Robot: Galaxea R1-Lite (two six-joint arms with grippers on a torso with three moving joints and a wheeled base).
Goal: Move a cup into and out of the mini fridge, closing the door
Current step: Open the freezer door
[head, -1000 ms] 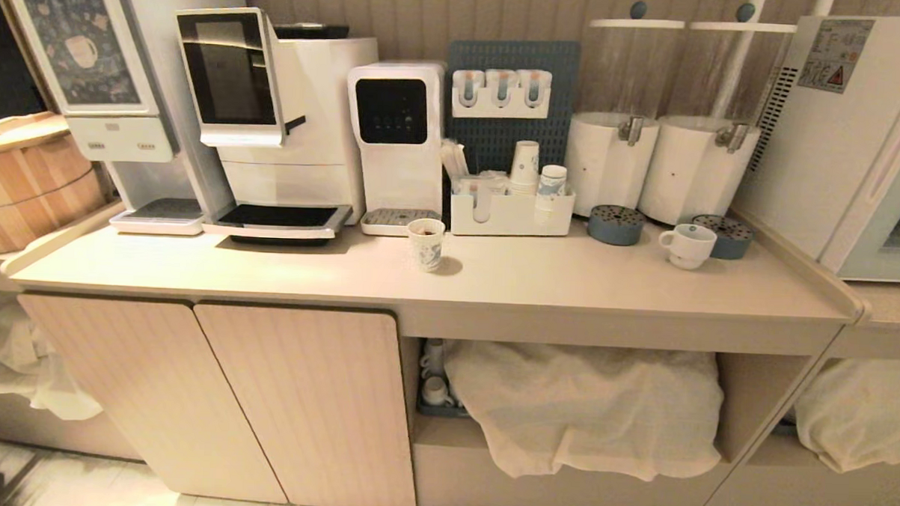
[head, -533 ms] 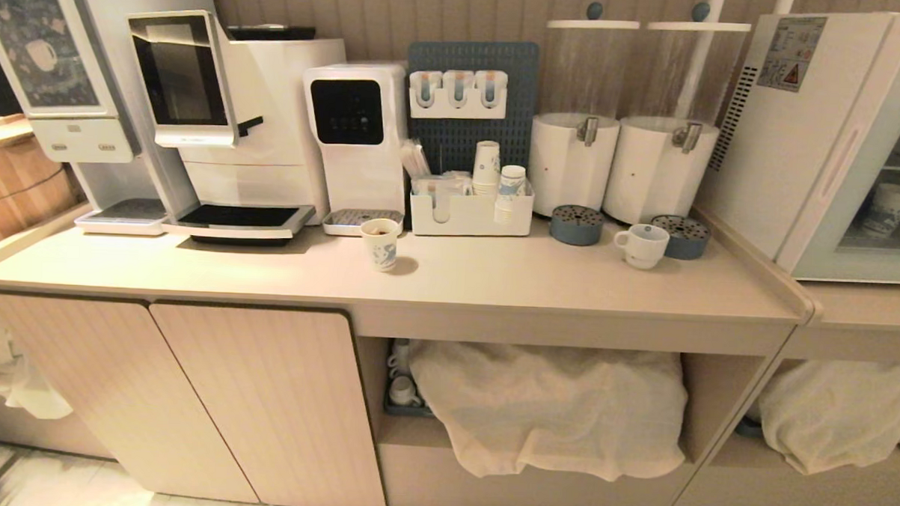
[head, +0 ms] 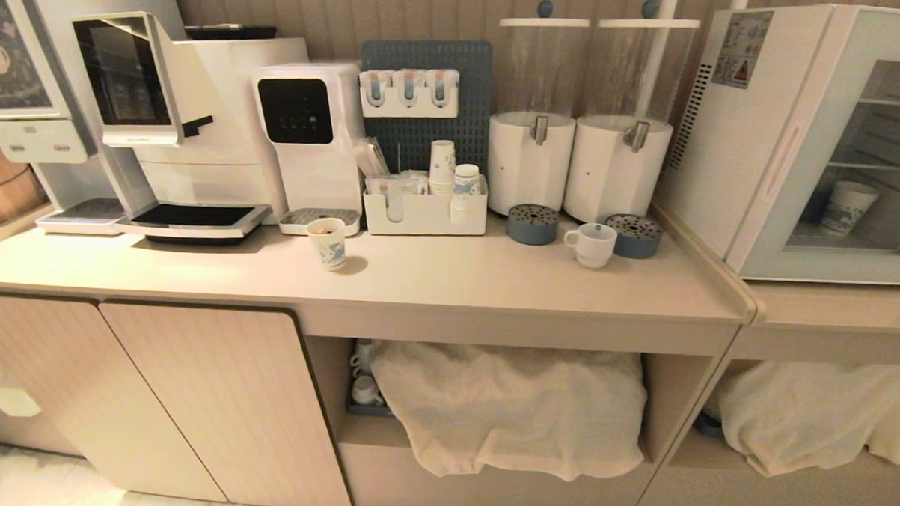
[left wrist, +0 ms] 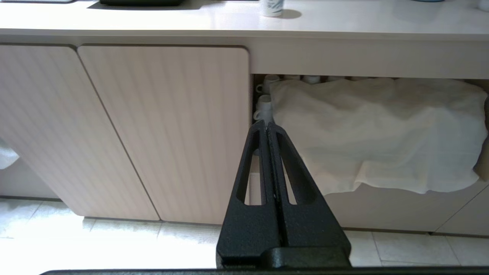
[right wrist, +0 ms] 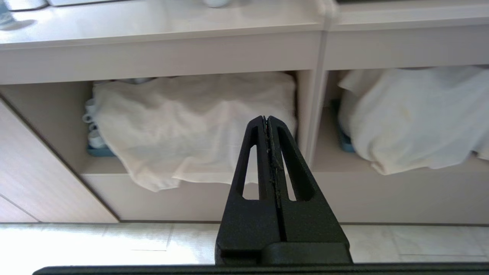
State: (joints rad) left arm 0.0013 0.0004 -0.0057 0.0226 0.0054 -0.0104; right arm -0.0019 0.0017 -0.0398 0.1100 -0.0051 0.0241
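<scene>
A: Surroundings, largest first, all placed against the mini fridge [head: 753, 144].
B: Counter [head: 494, 284] runs off to its left. Coffee machine [head: 200, 124] sits at the counter's far end from the fridge, water dispenser [head: 308, 132] next to it. Two white drink dispensers [head: 573, 164] stand just beside the fridge's vented side.
A: Door [head: 857, 170]?
B: Faces front with its glass window; a patterned paper cup [head: 844, 207] shows through it on a shelf inside.
A: The cup [head: 591, 244]?
B: On the counter left of the fridge, between two round blue drip trays [head: 532, 224]. Another paper cup [head: 327, 243] stands further left.
A: Grippers?
B: Left gripper [left wrist: 266, 128] and right gripper [right wrist: 266, 120] both have jaws pressed together, empty, low before the cloth-covered shelves [right wrist: 191, 126], well below the fridge.
</scene>
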